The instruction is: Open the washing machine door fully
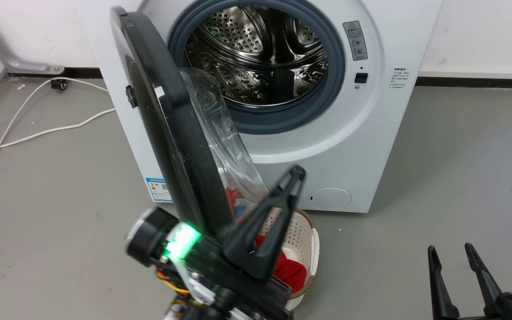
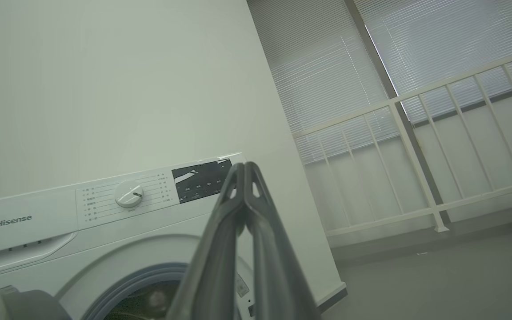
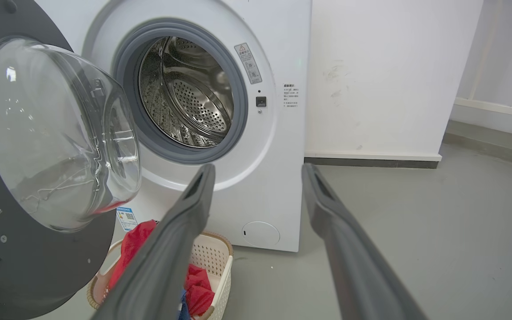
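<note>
the washing machine door (image 1: 180,133) stands partway open, almost edge-on in the head view. it runs from 11 o'clock down to the centre, and its clear bowl (image 1: 220,129) bulges toward 3 o'clock. the mouth of the white machine (image 1: 371,146) is uncovered, with the grey gasket (image 1: 336,102) and steel drum (image 1: 260,49) at 12 o'clock.

the left gripper (image 1: 298,173) rises from 6 o'clock and points toward 1 o'clock. its fingers are pressed together with nothing between them, just beside the door's lower edge on the bowl side (whether they touch the door cannot be told). the right gripper (image 1: 450,249) sits low at 4 o'clock, fingers spread and holding nothing, well apart from the door.

a white basket (image 1: 314,240) with red cloth (image 1: 289,271) sits on the floor at the machine's foot, near 6 o'clock, partly behind the left gripper. a white cable (image 1: 38,132) lies on the floor at 9 o'clock.
</note>
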You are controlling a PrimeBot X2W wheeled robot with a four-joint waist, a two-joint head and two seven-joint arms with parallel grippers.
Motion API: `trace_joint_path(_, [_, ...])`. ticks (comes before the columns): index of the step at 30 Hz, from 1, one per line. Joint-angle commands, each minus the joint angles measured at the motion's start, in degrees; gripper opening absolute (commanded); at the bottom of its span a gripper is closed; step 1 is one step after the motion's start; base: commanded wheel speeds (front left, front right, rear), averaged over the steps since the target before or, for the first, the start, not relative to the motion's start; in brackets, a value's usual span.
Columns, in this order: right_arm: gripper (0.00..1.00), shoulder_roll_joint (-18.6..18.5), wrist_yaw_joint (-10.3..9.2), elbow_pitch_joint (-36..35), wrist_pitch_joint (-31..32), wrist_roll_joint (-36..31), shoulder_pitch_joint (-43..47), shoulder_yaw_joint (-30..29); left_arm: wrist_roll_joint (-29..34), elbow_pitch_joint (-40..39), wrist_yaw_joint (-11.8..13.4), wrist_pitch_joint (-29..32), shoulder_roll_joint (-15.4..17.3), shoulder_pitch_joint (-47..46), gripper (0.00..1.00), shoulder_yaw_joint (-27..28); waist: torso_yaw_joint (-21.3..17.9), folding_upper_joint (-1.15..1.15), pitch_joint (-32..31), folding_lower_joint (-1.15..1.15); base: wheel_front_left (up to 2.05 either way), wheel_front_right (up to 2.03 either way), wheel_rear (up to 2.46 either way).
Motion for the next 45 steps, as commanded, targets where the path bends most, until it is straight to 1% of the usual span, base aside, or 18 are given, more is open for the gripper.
trace_joint_path(1, [1.0,0.14,-0.01,0.06,-0.11,0.09,0.69,0.09,-0.56,1.42,-0.38,-0.04,-0.06,0.99,0.0,-1.54,0.05,0.0,0.05,0.0,0.0,0.0,0.0])
trace_joint_path(5, [1.0,0.13,-0.01,0.09,-0.11,0.08,0.27,0.35,-1.43,4.62,-0.88,-0.04,-0.19,2.3,0.0,-4.61,0.0,0.0,0.32,0.0,0.0,0.0,0.0])
trace_joint_path(10, [1.0,0.13,0.0,0.26,-0.11,0.38,-0.12,-0.04,-2.46,9.08,-1.27,-0.03,0.32,4.31,0.0,-7.1,0.17,0.0,0.84,0.0,0.0,0.0,0.0])
trace_joint_path(18, [1.0,0.13,-0.01,0.55,-0.11,0.37,-0.9,0.07,-4.05,16.34,-0.45,-0.03,1.31,6.88,0.0,-6.99,0.23,0.0,1.82,0.0,0.0,0.0,0.0])
trace_joint_path(27, [1.0,0.13,-0.01,1.02,-0.11,0.22,-1.68,0.18,-5.93,24.77,1.32,-0.05,1.44,8.46,0.0,-3.44,0.57,0.0,2.98,0.0,0.0,0.0,0.0])
trace_joint_path(32, [1.0,0.13,-0.01,1.39,-0.11,0.27,-1.92,0.16,-6.53,27.71,2.75,-0.06,1.45,9.31,0.0,-0.56,0.99,0.0,3.43,0.0,0.0,0.0,0.0])
trace_joint_path(38, [1.0,0.13,-0.01,1.84,-0.11,0.61,-1.59,-0.07,-7.32,28.04,5.36,0.07,1.67,11.15,0.0,4.1,2.33,0.0,3.31,0.0,0.0,0.0,0.0])
trace_joint_path(39, [1.0,0.13,-0.01,1.84,-0.11,0.61,-1.59,-0.07,-7.32,28.04,5.36,0.07,1.67,11.15,0.0,4.1,2.33,0.0,3.31,0.0,0.0,0.0,0.0])
trace_joint_path(43, [1.0,0.12,-0.01,1.94,-0.11,0.91,-1.16,0.08,-7.82,27.49,6.99,0.1,2.22,12.93,0.0,7.69,3.57,0.0,3.21,0.0,0.0,0.0,0.0])
trace_joint_path(45, [1.0,0.12,0.0,1.9,-0.11,0.96,-0.97,-0.02,-7.76,26.84,7.24,0.07,2.16,13.72,0.0,8.76,4.29,0.0,3.24,0.0,0.0,0.0,0.0])
